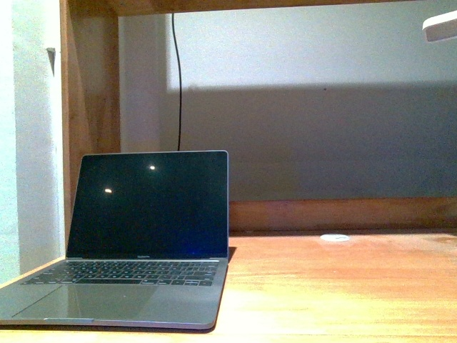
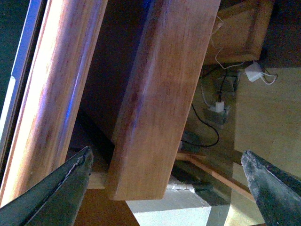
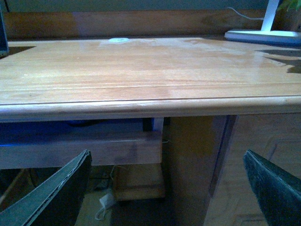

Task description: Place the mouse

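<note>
The desk [image 1: 343, 286] is brown wood, smooth and a bit shiny on top. The laptop [image 1: 114, 301] has a dull grey metal body and a glossy black screen [image 1: 150, 207]. The right gripper [image 3: 167, 157] has dull, dark fingers [image 3: 56, 193]

left hand [image 2: 165, 153] spread wide and empty, right hand [image 3: 167, 153] spread wide and empty too
</note>
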